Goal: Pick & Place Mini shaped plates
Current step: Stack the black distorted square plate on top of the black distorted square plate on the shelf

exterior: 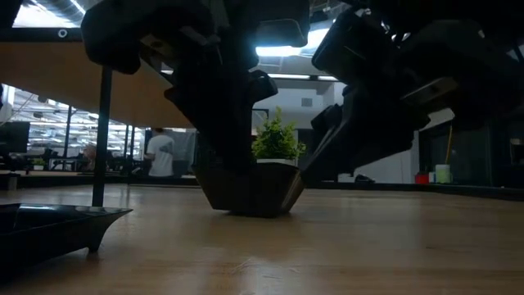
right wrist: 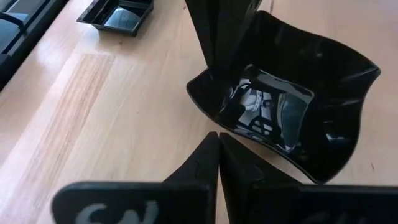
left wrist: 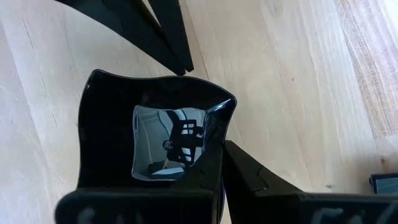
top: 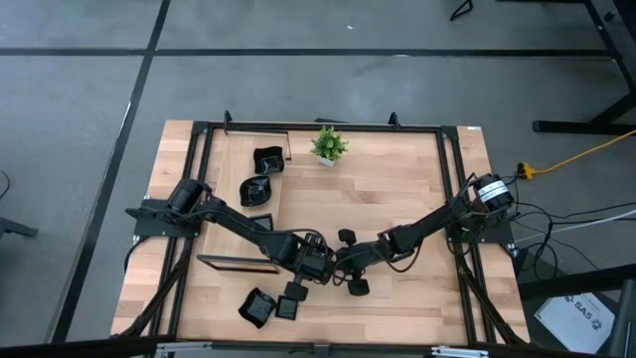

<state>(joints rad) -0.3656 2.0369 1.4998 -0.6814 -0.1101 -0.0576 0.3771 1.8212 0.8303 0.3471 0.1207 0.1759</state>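
Observation:
One mini shaped plate, a glossy black square dish with a wavy rim, sits on the table between the two grippers near the table's middle. My left gripper is shut on its wall. Around the corner from it, my right gripper is shut, its fingertips at the plate's rim. In the high view the grippers hide most of this plate. Two more plates lie toward the far left, and two others sit near the near edge. My left gripper holds the plate by its wall, one finger inside the hollow and one finger outside, coming from above and slanting down. The plate's base rests on the table. My right gripper's shut fingertips meet the rim of the adjacent side from the table's right, slanting down; I cannot tell whether they press it.
A small green potted plant stands at the far edge. A dark flat frame lies left of the grippers. Another black plate shows close by in the low view. Bare wood spreads toward the table's right side.

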